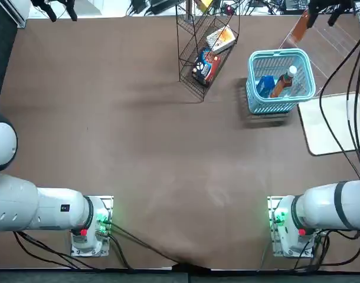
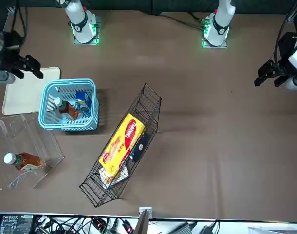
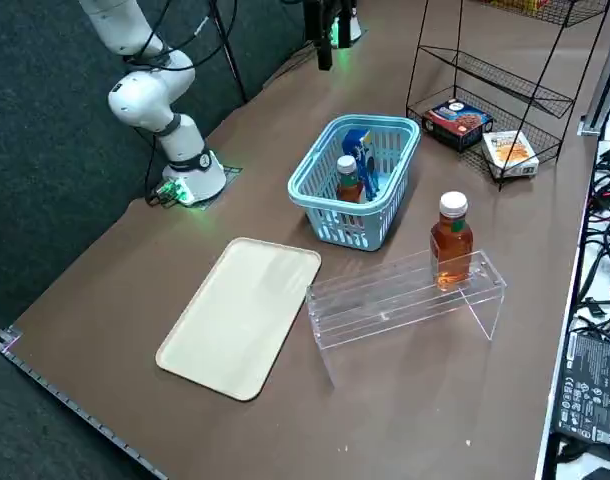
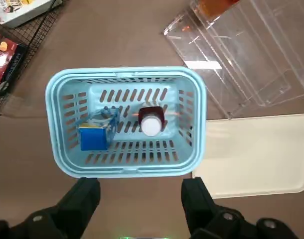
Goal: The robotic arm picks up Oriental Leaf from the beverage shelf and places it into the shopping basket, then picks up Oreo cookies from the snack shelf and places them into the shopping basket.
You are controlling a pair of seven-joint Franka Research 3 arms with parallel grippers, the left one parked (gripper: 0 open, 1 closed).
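The turquoise shopping basket [image 4: 127,74] stands on the table between the snack shelf [image 1: 198,53] and the clear beverage shelf [image 3: 405,295]. Inside it, an Oriental Leaf bottle [image 4: 151,122] with a white cap stands beside the blue Oreo cookies pack [image 4: 94,137]. The same bottle [image 3: 348,180] and pack [image 3: 363,150] show in the right side view. My right gripper [image 4: 139,191] hangs high above the basket's near rim, open, with nothing between its fingers. In the front view the right gripper [image 2: 22,66] is at the far left.
A second tea bottle [image 3: 451,240] stands on the beverage shelf. The black wire rack holds a yellow-white pack [image 2: 121,144] and a dark red-blue pack [image 3: 457,117]. A cream tray [image 3: 240,315] lies beside the basket, towards the arm's base.
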